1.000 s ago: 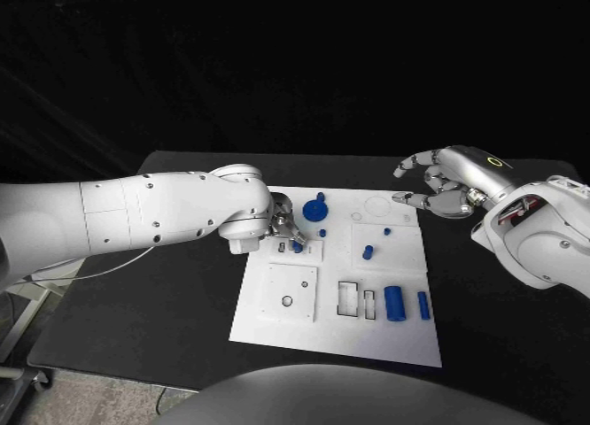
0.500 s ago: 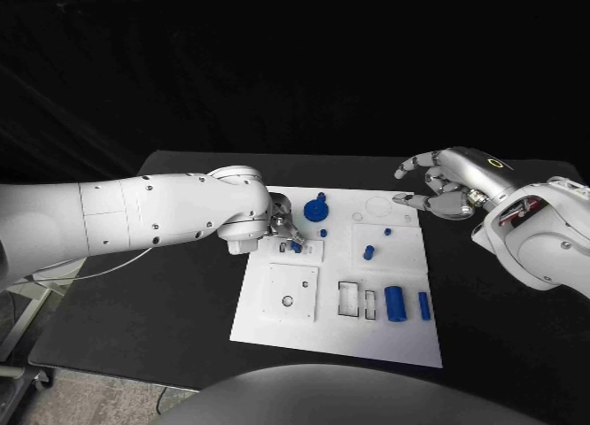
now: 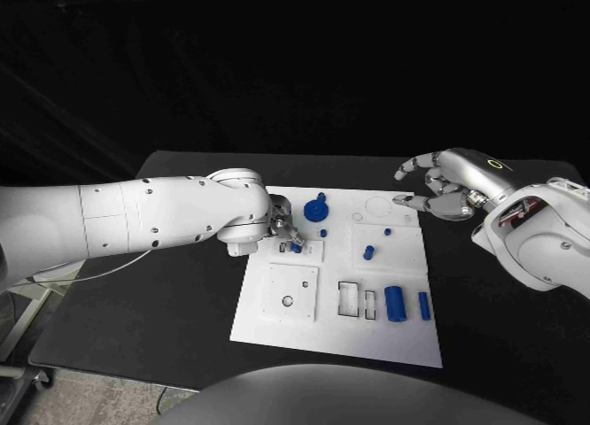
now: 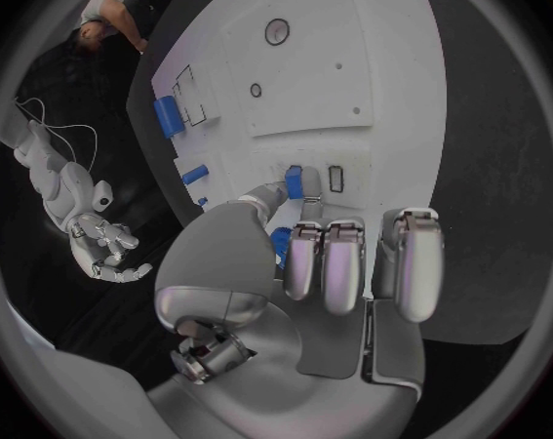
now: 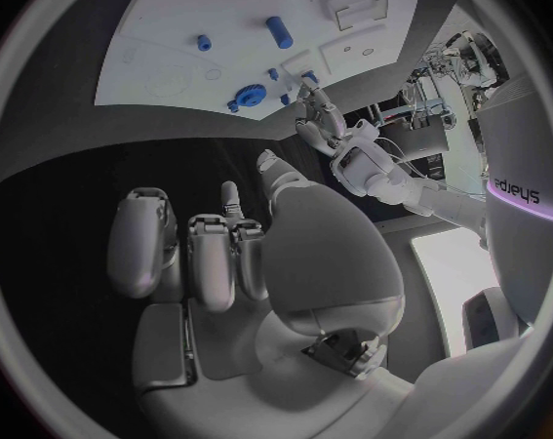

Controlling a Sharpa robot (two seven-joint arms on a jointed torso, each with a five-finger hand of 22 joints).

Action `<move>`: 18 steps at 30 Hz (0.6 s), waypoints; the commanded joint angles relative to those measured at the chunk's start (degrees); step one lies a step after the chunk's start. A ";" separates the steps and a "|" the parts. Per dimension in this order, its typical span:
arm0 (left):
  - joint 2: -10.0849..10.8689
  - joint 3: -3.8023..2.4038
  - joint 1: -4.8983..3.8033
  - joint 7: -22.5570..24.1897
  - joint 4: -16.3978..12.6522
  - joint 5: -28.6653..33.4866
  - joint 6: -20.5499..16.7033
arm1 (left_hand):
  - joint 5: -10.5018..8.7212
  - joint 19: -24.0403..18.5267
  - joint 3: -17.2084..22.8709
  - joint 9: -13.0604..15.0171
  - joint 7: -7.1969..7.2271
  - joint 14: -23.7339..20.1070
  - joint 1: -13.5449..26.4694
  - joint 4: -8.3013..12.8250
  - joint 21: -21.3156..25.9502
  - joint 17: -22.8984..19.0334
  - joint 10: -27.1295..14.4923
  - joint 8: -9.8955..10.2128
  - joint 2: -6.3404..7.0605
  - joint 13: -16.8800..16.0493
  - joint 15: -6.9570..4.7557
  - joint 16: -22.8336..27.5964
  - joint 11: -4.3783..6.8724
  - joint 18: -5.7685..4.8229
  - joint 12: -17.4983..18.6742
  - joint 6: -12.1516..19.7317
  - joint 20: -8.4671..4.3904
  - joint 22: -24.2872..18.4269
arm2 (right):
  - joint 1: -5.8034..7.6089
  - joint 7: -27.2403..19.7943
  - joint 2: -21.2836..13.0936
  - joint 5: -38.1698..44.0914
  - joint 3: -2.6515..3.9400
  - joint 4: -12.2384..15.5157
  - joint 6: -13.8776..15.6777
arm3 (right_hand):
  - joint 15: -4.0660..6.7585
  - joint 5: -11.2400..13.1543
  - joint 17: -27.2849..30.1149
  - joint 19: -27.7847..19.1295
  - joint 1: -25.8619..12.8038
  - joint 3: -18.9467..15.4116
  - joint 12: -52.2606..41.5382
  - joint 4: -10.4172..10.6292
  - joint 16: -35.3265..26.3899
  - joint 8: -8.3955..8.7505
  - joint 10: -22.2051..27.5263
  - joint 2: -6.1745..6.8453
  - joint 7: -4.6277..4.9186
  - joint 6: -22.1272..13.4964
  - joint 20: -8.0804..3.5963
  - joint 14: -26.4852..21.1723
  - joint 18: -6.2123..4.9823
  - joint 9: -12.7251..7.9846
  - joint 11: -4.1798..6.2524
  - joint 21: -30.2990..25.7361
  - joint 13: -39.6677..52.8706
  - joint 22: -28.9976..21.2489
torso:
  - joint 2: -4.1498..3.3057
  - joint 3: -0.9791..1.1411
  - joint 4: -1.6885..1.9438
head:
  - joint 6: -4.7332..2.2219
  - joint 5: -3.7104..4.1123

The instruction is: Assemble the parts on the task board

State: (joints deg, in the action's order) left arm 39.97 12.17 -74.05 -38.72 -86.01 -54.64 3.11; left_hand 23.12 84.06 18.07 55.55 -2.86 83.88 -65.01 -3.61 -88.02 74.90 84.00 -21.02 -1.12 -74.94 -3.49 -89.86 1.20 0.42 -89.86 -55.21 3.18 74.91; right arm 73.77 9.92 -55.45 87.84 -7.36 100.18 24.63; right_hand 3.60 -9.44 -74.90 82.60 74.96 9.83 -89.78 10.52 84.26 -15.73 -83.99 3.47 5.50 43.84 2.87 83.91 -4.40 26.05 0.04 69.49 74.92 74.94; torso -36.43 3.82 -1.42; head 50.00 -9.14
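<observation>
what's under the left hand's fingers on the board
A small blue part at the left hand's fingertips, beside a slot on the task board. Whether it is seated is hidden.

White task board point(image 3: 295, 323) lies flat mid-table, with blue parts: a gear point(image 3: 317, 211), cylinder point(image 3: 395, 303), and pegs.

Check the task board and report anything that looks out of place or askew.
Nothing is spilled or damaged. The white task board lies flat on the black table. One short blue peg stands upright on the board, and the blue cylinder lies loose beside the rectangular slots.
</observation>
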 commanded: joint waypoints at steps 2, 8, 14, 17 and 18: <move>-0.15 0.07 0.50 0.39 -0.21 -0.79 0.14 | -0.47 2.80 0.71 0.28 0.48 6.12 0.52 -0.02 0.39 15.10 6.00 0.31 -0.32 -15.06 0.03 -0.14 -0.10 0.53 -0.14 -0.46 -0.15 12.78 | -0.11 0.20 0.02 -0.02 0.00 -0.04 -0.51 | -0.24 -0.22 -9.27 -0.17 0.35 0.35 -0.22 0.10 -0.40 -0.13 -6.01 -0.18 0.11 0.45 0.05 4.08 0.05 -0.06 -0.31 -0.22 15.08 9.08 | -0.05 -0.06 -0.07 | 0.00 0.15; -0.09 0.06 0.81 0.48 -0.82 -0.74 -0.10 | -2.03 2.69 1.34 0.71 0.40 6.12 1.37 -0.21 0.50 15.10 6.00 0.73 -0.21 -15.06 0.12 -0.14 -0.19 0.56 -0.14 -0.56 -0.07 12.72 | -0.22 0.22 -0.08 -0.03 -0.01 -0.04 -0.53 | -0.26 -0.23 -9.24 -0.20 0.38 0.37 -0.22 0.08 -0.43 -0.11 -6.01 -0.21 0.13 0.47 0.06 4.06 0.03 -0.11 -0.32 -0.30 15.08 9.06 | -0.07 -0.05 0.00 | 0.00 0.28; -0.02 0.06 0.92 0.56 -0.85 -0.73 -0.54 | -5.82 2.64 1.47 1.06 0.28 6.12 2.82 -1.05 0.59 15.10 6.00 1.45 -0.25 -15.06 0.23 -0.14 -0.32 0.58 -0.14 -0.69 0.05 12.70 | -0.29 0.22 -0.05 -0.05 -0.01 -0.07 -0.50 | -0.26 -0.23 -9.24 -0.20 0.38 0.37 -0.22 0.08 -0.43 -0.11 -6.01 -0.21 0.13 0.47 0.06 4.06 0.03 -0.11 -0.32 -0.30 15.08 9.06 | -0.07 0.00 0.01 | 0.00 0.27; 0.04 0.06 0.94 0.56 -0.82 -0.73 -0.54 | -11.09 2.57 -0.12 0.86 -0.02 6.12 5.54 -3.39 0.68 15.10 6.00 2.45 -0.18 -15.06 0.45 -0.14 -0.58 0.60 -0.14 -1.05 0.25 12.67 | -0.31 0.22 -0.02 -0.07 -0.01 -0.10 -0.55 | -0.26 -0.23 -9.24 -0.20 0.38 0.37 -0.22 0.08 -0.43 -0.11 -6.01 -0.21 0.13 0.47 0.06 4.06 0.03 -0.11 -0.32 -0.30 15.08 9.06 | -0.05 -0.01 -0.01 | 0.00 0.31; 0.06 0.06 0.95 0.55 -0.82 -0.73 -0.51 | -12.53 2.58 -0.95 0.73 -0.17 6.12 6.65 -4.38 0.69 15.10 6.00 2.79 -0.07 -15.06 0.55 -0.14 -0.70 0.60 -0.14 -1.20 0.30 12.67 | -0.32 0.22 -0.02 -0.08 -0.01 -0.11 -0.60 | -0.26 -0.23 -9.24 -0.20 0.38 0.37 -0.22 0.08 -0.43 -0.11 -6.01 -0.21 0.13 0.47 0.06 4.06 0.03 -0.11 -0.32 -0.30 15.08 9.06 | -0.07 -0.02 0.00 | 0.00 0.33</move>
State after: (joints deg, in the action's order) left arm 40.09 12.13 -73.33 -38.64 -86.60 -55.48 2.10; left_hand 11.39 84.06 17.33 56.37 -2.62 84.10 -59.03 -7.35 -87.53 74.94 84.00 -18.52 -1.34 -74.93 -3.27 -89.86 0.77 0.43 -89.86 -56.59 3.18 74.90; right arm 73.50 9.96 -55.49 87.66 -7.38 100.13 24.53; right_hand 3.59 -9.44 -74.94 82.60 74.96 9.83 -89.78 10.52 84.04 -15.73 -83.99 3.47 5.70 44.04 2.87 83.91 -4.40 25.99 0.04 69.50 74.91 74.92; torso -36.50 3.80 -1.41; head 50.00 -8.83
